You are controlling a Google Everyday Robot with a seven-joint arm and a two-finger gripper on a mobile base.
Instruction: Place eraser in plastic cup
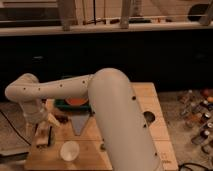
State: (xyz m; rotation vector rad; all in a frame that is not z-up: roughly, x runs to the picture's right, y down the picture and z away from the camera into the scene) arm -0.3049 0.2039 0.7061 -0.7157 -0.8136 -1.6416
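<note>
My gripper [43, 134] hangs from the white wrist at the left side of the wooden table [150, 97], low over the table's left edge. My thick white arm [112, 115] crosses the middle of the view and hides much of the table. A whitish round cup [70, 150] stands near the front edge, to the right of the gripper and apart from it. I see no light-green plastic cup; it is hidden or out of view. I cannot pick out the eraser; a small dark object [62, 119] lies just right of the wrist.
A green tray with an orange thing in it [75, 102] sits behind the arm at the table's back. A dark triangular piece [79, 125] lies mid-table. A round hole [148, 117] is at the right. Bottles [200, 115] stand on the floor at right.
</note>
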